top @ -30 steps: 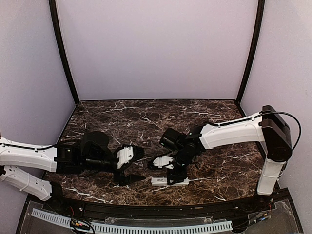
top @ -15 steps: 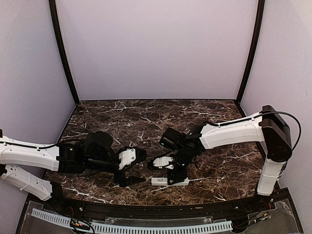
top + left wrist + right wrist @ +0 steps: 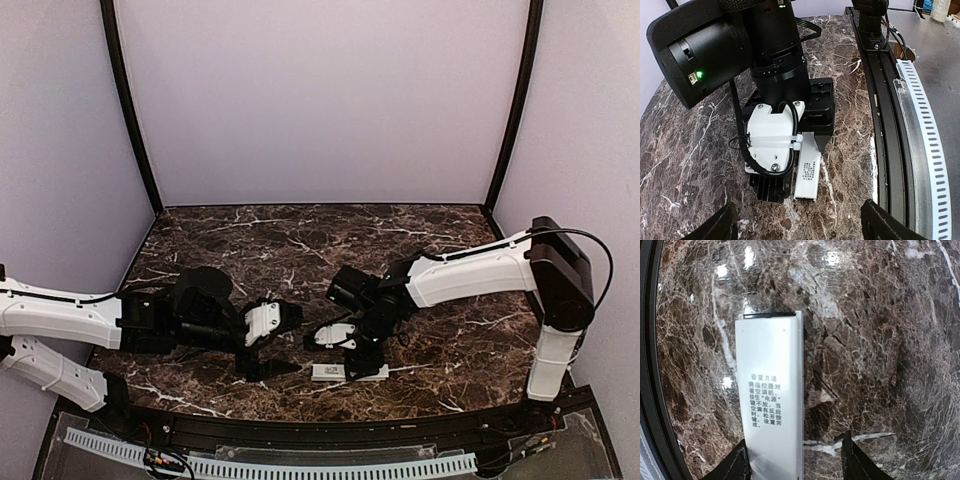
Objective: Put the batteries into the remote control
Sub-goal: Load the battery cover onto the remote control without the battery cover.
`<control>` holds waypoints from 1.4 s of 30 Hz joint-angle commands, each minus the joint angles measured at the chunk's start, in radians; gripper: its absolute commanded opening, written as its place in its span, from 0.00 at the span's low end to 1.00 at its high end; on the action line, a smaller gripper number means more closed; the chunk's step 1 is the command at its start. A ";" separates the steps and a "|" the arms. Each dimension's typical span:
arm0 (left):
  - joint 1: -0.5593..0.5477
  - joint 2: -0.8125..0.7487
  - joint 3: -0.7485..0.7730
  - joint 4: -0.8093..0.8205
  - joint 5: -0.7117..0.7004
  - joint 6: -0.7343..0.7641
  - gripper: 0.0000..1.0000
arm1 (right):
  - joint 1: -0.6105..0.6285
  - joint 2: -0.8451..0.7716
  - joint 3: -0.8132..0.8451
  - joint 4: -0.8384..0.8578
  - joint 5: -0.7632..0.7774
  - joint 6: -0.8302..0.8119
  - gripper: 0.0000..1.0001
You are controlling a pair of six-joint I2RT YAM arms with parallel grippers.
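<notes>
The remote control [image 3: 771, 400] lies flat on the marble table, a white bar with printed text on its upper face. Its near end sits between the fingers of my right gripper [image 3: 796, 462]. The left finger [image 3: 737, 465] is against it and the right finger [image 3: 856, 460] stands apart, so the gripper is open. From above, the right gripper [image 3: 350, 355] hangs over the remote control [image 3: 348, 372] near the table's front edge. My left gripper [image 3: 283, 342] is wide open just left of it, holding nothing. In the left wrist view the remote control [image 3: 807, 172] lies beside the right gripper [image 3: 790, 145]. The batteries are out of view.
The black front rail [image 3: 890, 125] and a white slotted cable duct [image 3: 932, 150] run along the table's near edge, close to the remote. The dark marble top [image 3: 300, 240] stretches back to the lilac walls.
My right gripper's jaws have widened a little around the remote's end. The left gripper has crept slightly to the right, towards the remote. The remote has stayed in place.
</notes>
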 commanded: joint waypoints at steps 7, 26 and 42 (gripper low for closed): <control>-0.005 0.000 0.024 -0.034 0.007 0.012 0.84 | -0.010 0.017 0.009 0.012 0.011 -0.016 0.59; -0.005 0.033 0.039 -0.094 0.049 0.031 0.89 | -0.024 -0.126 0.002 0.020 -0.041 -0.007 0.98; -0.005 0.448 0.291 -0.186 0.091 0.256 0.96 | -0.305 -0.803 -0.389 0.229 0.289 0.956 0.75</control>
